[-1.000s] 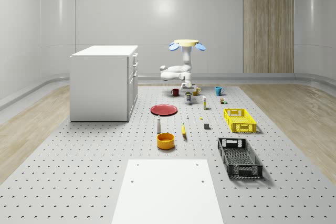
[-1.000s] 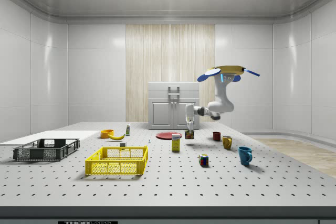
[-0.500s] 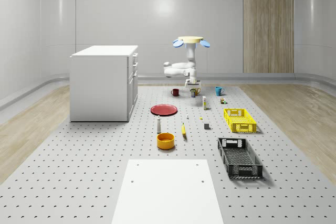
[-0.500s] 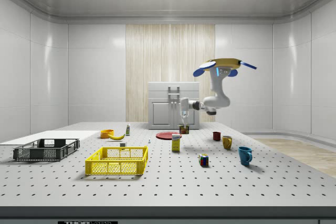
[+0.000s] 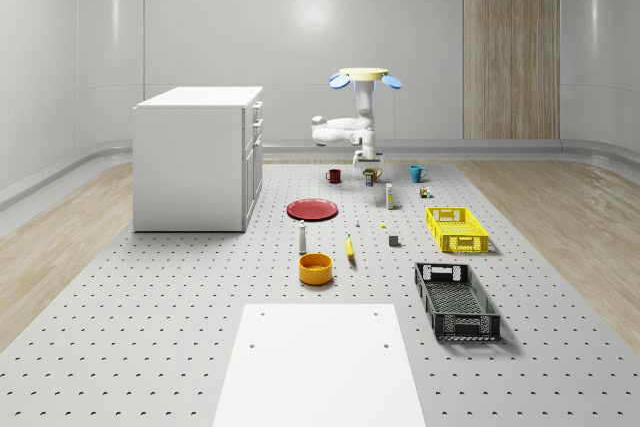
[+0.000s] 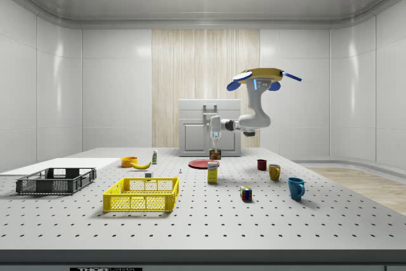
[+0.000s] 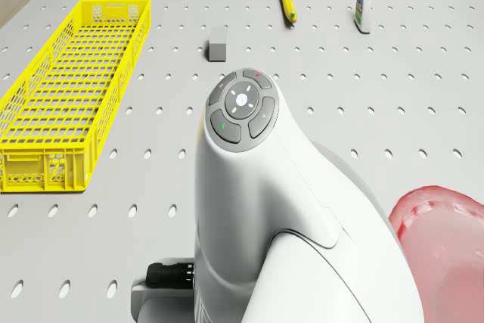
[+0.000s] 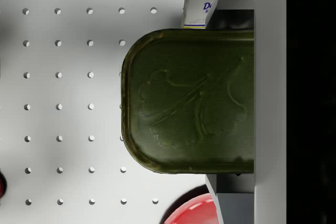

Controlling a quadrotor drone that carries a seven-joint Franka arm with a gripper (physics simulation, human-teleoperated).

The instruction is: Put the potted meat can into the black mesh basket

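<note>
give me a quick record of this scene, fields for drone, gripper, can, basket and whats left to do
drone: hovers above the table's far end, near the red plate
gripper: points down, shut on the potted meat can
potted meat can: held in the air off the table, between the fingers
black mesh basket: on the table at the near end, by the whole-scene view's right, nothing in it
yellow basket: lies between the drone and the black one
left to do: carry the can over to the black mesh basket and release it

The potted meat can [image 8: 189, 100] looks dull embossed metal; the plate [image 7: 442, 243] glossy plastic.
</note>
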